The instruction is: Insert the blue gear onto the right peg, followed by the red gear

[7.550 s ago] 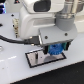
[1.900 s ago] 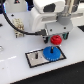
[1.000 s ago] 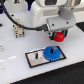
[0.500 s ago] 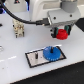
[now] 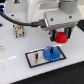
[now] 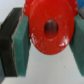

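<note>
Two gripper [image 6: 45, 47] pads [image 6: 22, 47] clamped against the red gear [image 6: 50, 30], above the blue gear [image 5: 50, 53].

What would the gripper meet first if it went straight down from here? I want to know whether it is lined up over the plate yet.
Probably bare white table. The gripper, shut on the red gear, seems to hang toward the exterior view's right of the blue gear, though depth is unclear.

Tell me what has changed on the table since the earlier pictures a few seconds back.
The blue gear, held in the gripper seven seconds ago, now lies on the plate. The gripper has since taken hold of the red gear and lifted it slightly, above and toward the exterior view's right of the blue one. The plate stayed put.
</note>
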### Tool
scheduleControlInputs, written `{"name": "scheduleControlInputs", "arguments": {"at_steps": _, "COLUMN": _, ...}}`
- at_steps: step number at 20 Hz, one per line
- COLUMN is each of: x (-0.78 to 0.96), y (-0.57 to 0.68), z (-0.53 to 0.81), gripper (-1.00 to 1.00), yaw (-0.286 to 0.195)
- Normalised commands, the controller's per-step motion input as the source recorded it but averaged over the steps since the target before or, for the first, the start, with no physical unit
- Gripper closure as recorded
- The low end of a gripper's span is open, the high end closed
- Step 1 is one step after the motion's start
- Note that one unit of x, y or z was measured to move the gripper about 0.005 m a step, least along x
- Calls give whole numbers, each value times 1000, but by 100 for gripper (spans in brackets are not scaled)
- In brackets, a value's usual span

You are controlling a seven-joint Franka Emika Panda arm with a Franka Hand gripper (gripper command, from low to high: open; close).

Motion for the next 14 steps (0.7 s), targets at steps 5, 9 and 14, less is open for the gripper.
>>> {"name": "scheduleControlInputs", "arguments": {"at_steps": 5, "x": 338, "y": -228, "z": -9, "gripper": 100, "yaw": 0}}
{"name": "scheduleControlInputs", "arguments": {"at_steps": 9, "x": 43, "y": -163, "z": -94, "gripper": 100, "yaw": 0}}
{"name": "scheduleControlInputs", "arguments": {"at_steps": 14, "x": 34, "y": -129, "z": -77, "gripper": 100, "yaw": 0}}
